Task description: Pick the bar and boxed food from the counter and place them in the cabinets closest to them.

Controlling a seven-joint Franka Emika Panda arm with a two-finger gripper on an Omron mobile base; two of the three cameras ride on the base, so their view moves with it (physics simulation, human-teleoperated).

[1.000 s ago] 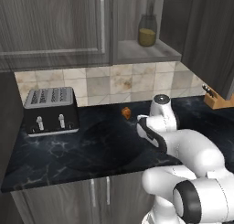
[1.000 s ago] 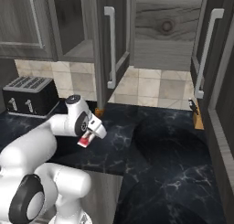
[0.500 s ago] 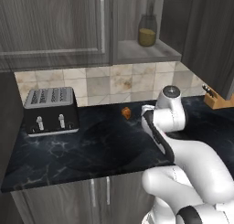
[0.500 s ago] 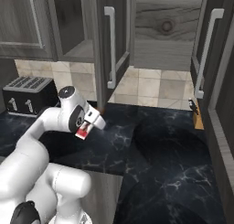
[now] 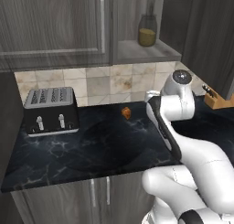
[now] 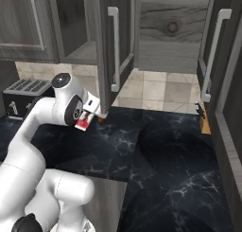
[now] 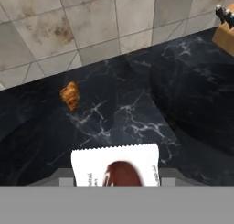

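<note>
The gripper [image 6: 87,116] is clamped on the bar [image 6: 83,121], held in the air above the counter [image 6: 156,150], near its back edge, below the open cabinet [image 6: 118,41]. A croissant [image 7: 70,95] lies by the back wall.

Bar [image 7: 116,168]: flat wrapped packet, white serrated end uppermost in hand view, dark red-brown patch below it; lower part cut off by the view's edge. In right base view it shows as a red-and-white sliver [image 6: 83,121] raised above the counter [image 6: 156,150], not resting on it.

Counter: black marble-look, thin white veins, against the tiled wall.

Cabinets [image 6: 101,41]: dark wood-grain wall units, two doors standing open, grey shelf floor visible.
</note>
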